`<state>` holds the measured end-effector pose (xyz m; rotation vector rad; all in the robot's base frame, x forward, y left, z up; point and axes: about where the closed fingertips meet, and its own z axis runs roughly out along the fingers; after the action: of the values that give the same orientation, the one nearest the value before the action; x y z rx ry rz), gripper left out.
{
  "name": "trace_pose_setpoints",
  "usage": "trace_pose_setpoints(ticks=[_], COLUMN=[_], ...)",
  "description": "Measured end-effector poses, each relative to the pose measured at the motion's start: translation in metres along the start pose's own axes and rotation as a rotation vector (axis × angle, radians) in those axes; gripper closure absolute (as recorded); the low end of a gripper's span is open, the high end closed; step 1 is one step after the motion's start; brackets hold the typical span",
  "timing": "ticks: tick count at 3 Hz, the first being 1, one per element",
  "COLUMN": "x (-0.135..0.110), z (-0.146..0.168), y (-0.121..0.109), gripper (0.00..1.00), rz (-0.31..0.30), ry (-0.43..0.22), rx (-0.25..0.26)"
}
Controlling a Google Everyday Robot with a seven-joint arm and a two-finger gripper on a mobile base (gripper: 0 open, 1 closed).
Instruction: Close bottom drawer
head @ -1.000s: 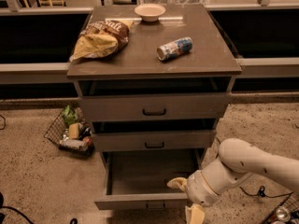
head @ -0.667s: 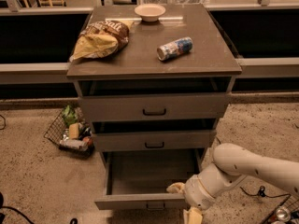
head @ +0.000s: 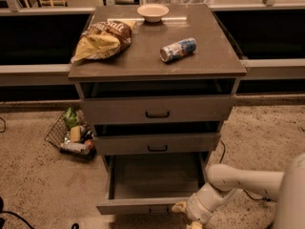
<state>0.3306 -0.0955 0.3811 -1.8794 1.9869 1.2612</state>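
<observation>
Speckled floor; flat grey-brown bottom drawer [head: 157, 178] open, hand [head: 188, 216] spread wide at its front.

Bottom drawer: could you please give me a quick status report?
Pincer low, at right end of bottom drawer front. Drawer pulled out, tray bare. Nothing seen blocking its path.

claw [head: 187, 216] at bottom drawer [head: 152, 205] front, right end | bag [head: 102, 41] left of can [head: 178, 49], on cabinet top [head: 143, 63]

- bottom drawer [head: 143, 205]: grey-brown, dark handle
- gripper [head: 188, 216], bottom of frame right of centre: cream
- chip bag [head: 102, 41]: yellow, brown
- can [head: 178, 49]: blue-white
- bowl [head: 152, 12]: white
</observation>
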Motion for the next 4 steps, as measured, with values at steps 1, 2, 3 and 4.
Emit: trace_pose_setpoints(ticks=[1, 2, 3, 4], x=[0.042, 0.053, 0.053, 0.067], z=[0.046, 0.073, 0.073, 0.075], y=[-0.026, -0.024, -0.023, -0.038], gripper=[0.00, 0.00, 0.00, 0.00], rz=[0.022, 0.049, 0.049, 0.033], ry=[-0.039, -0.069, -0.068, -0.068], rx=[-0.044, -0.080, -0.081, -0.071])
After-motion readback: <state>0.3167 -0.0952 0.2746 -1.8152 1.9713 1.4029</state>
